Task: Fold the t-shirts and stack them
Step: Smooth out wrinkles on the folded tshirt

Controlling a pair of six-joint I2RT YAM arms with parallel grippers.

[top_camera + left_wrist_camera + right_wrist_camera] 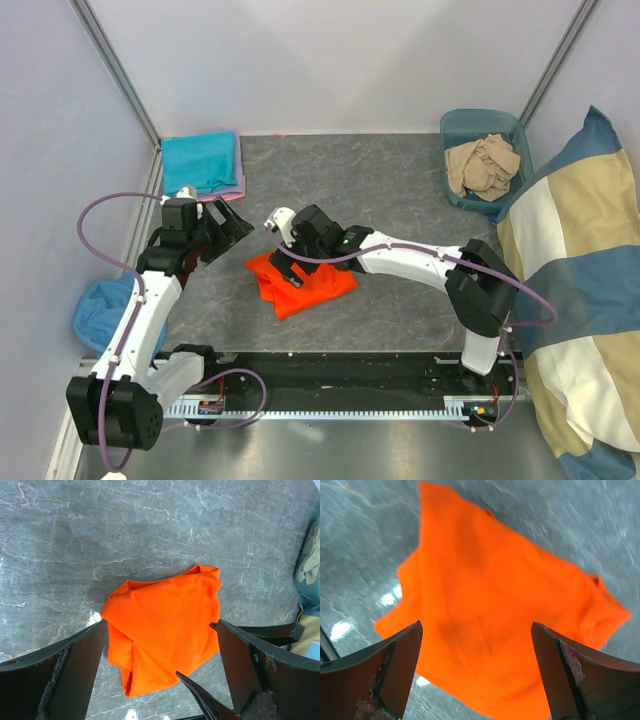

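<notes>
A bright orange t-shirt (308, 288) lies loosely bunched on the grey table (400, 200). My right gripper (290, 268) hovers open right over its left part. In the right wrist view the orange t-shirt (500, 630) fills the space below the spread right gripper (476, 630), with no cloth pinched. My left gripper (235, 225) stands open just left of the shirt and apart from it. From the left wrist the orange t-shirt (165, 625) shows beyond the wide left gripper (161, 630). A teal t-shirt (200, 163) lies folded on a pink-lilac one (240, 185) at the back left.
A teal bin (455, 125) at the back right holds a crumpled beige t-shirt (483, 165). A big blue-and-beige cushion (580, 300) leans along the right side. A blue cloth (100, 310) sits off the table's left edge. Walls close the back and sides.
</notes>
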